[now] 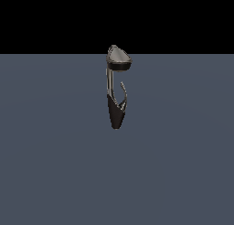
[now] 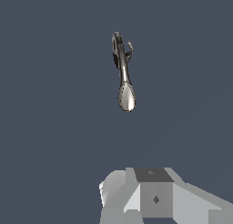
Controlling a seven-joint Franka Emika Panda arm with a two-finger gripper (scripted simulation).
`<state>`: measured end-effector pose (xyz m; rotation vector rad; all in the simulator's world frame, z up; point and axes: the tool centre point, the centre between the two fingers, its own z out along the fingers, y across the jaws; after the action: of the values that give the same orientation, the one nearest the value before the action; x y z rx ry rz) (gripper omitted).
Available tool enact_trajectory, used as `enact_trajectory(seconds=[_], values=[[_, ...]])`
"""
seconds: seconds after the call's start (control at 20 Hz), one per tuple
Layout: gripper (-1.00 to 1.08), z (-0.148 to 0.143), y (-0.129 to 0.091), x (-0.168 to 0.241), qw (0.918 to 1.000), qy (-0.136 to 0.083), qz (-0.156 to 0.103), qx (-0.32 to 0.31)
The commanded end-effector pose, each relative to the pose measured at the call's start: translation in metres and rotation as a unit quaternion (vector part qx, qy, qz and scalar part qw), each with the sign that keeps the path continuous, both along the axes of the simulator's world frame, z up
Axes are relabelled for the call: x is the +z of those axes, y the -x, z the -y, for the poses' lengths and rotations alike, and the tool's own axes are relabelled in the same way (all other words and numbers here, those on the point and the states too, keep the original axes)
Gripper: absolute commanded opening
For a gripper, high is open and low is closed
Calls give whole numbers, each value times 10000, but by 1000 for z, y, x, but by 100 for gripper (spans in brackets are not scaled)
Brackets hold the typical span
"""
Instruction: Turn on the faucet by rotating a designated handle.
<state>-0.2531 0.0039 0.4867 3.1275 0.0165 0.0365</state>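
The faucet (image 1: pixel 116 110) stands alone on the flat grey-blue floor in the middle of the exterior view. It has a grey rounded wedge cap (image 1: pixel 119 56) over a dark band, a thin metallic stem and a dark pointed cone body. The handle (image 1: pixel 123 93), a thin silvery curved prong, branches from the cone toward the exterior view's right. In the wrist view the faucet (image 2: pixel 121 59) is seen from above and well apart from me, with the cap (image 2: pixel 127 98) nearest and the handle (image 2: pixel 129 49) a small prong beside the stem. No gripper fingers show in the exterior view.
A pale grey blocky part of the robot (image 2: pixel 154 198) fills the lower edge of the wrist view. The grey-blue floor (image 1: pixel 55 164) spreads around the faucet, with black background above it.
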Motion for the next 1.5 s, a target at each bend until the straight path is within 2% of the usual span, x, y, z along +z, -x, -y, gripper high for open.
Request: enact_trajectory(seconds=[0.0,0.45,0.85,1.15,1.45], values=[[-100,0,0,0,10000,0,0,0],[-100,-4,-13,-7,9996,-97,-114,-231],[-100,-13,-46,-27,9952,-345,-406,-824],[-100,-20,-83,-50,9844,-618,-729,-1480],[-100,-23,-121,-77,9662,-903,-1065,-2165]])
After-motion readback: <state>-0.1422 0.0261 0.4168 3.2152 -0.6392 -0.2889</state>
